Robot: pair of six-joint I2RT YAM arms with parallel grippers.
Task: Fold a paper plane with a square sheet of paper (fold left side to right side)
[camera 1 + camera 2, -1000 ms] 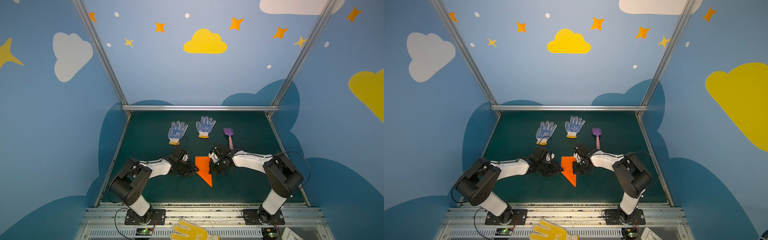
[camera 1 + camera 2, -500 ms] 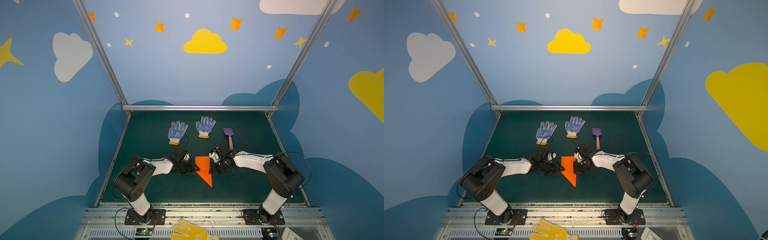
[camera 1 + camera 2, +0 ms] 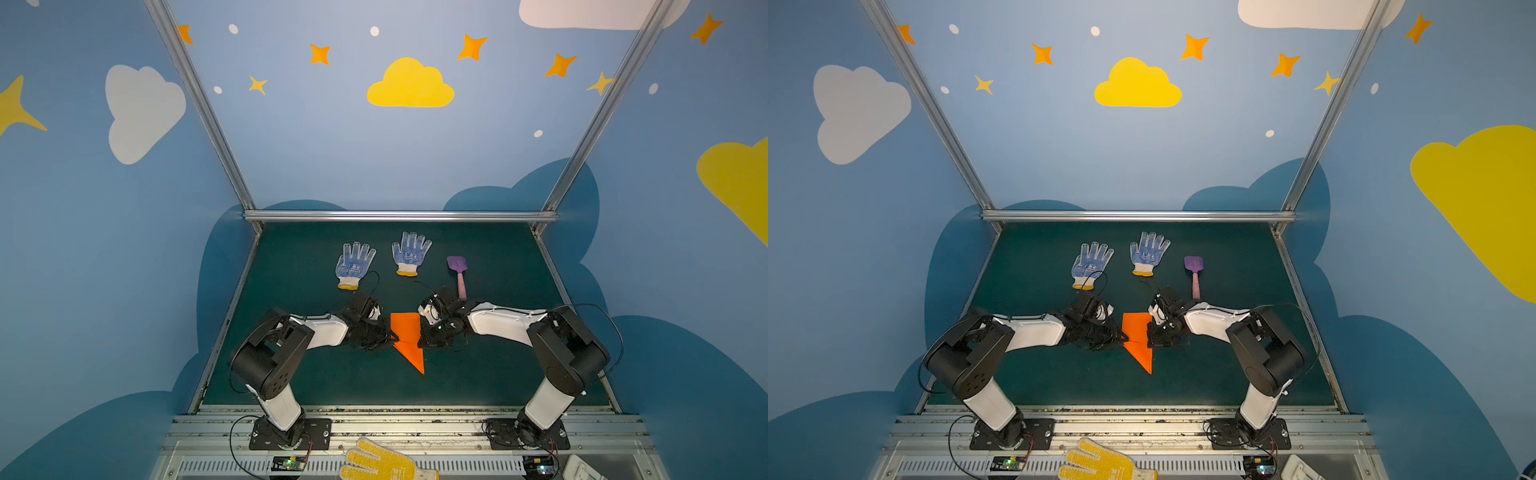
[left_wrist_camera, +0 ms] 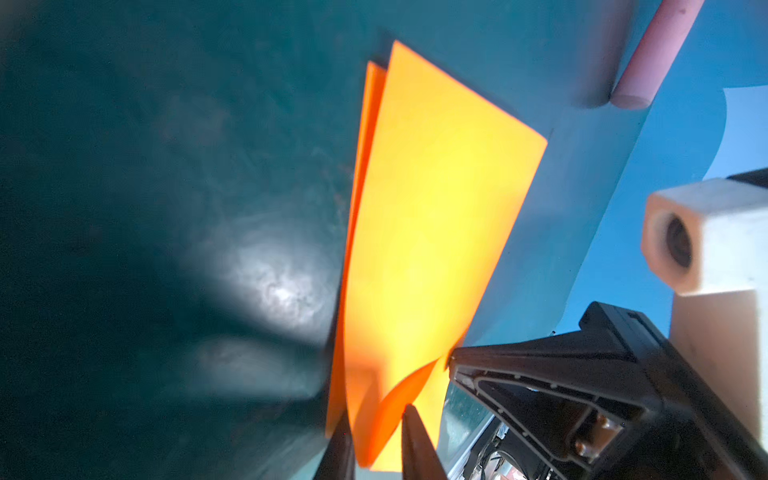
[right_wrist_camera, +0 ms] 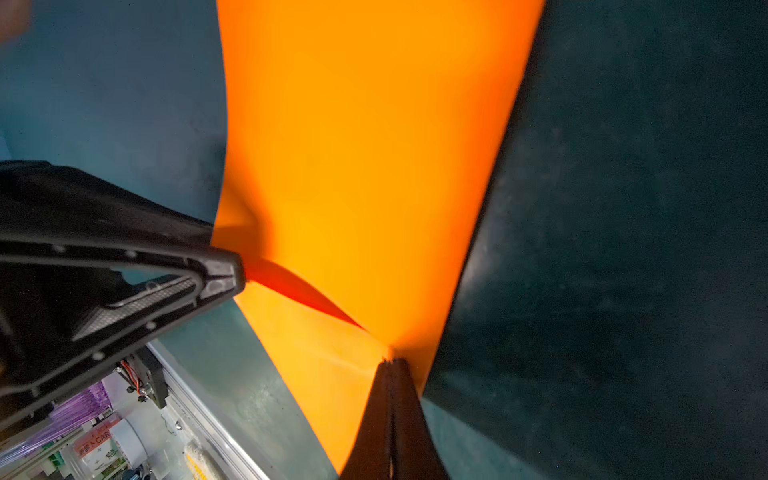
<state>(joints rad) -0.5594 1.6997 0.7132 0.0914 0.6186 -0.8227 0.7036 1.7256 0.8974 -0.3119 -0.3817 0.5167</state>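
The orange square sheet of paper (image 3: 409,345) (image 3: 1138,340) lies mid-mat, folded into a narrow paper plane shape with its point toward the front. My left gripper (image 3: 390,338) (image 3: 1121,338) is low at its left edge. In the left wrist view its jaws (image 4: 377,411) stand narrowly apart, with a curled, lifted flap of the paper (image 4: 428,228) between them. My right gripper (image 3: 420,338) (image 3: 1148,338) is at the right edge. In the right wrist view it (image 5: 390,360) is shut, with its tips on the paper (image 5: 365,145), where a crease starts.
Two blue-dotted gloves (image 3: 355,266) (image 3: 410,253) and a purple-and-pink toy shovel (image 3: 457,270) lie behind the paper. A yellow dotted glove (image 3: 382,461) rests on the front rail. Blue walls enclose the green mat (image 3: 498,374).
The left gripper's jaws have narrowed around the paper's left edge. The right gripper and the paper stay where they were.
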